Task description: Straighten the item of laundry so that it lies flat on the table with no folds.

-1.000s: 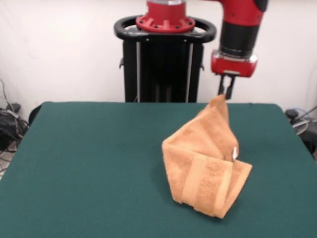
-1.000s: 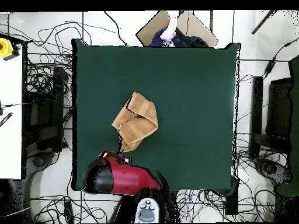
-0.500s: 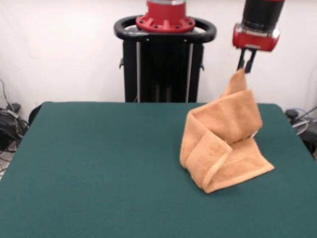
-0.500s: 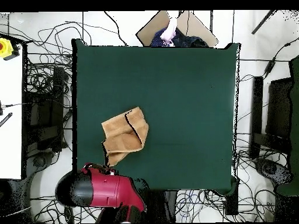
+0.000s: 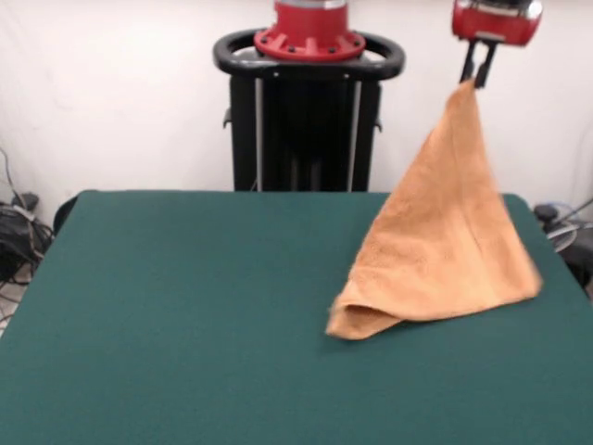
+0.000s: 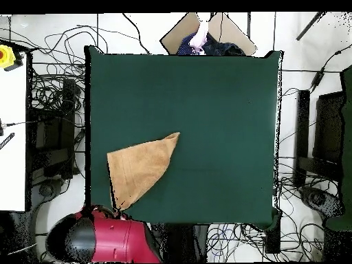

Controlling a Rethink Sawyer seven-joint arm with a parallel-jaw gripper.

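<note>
The orange-tan towel (image 5: 449,246) hangs as a stretched triangle from one corner, which my gripper (image 5: 476,77) is shut on high above the table's far right in the front view. Its lower edge drags on the dark green table (image 5: 185,306), with one corner folded under at the left. In the overhead view the towel (image 6: 139,167) spreads as a triangle near the table's (image 6: 220,117) lower left, its tip at my gripper (image 6: 118,208) by the table's near edge. The stripes and label are hidden.
The black pedestal (image 5: 309,111) stands behind the table's far edge. Cables and equipment (image 6: 48,137) lie around the table. An open cardboard box with cloths in it shows at the overhead view's top edge.
My gripper has risen and moved further toward the table's right edge in the front view, pulling the towel from a crumpled fold into a taut triangle.
</note>
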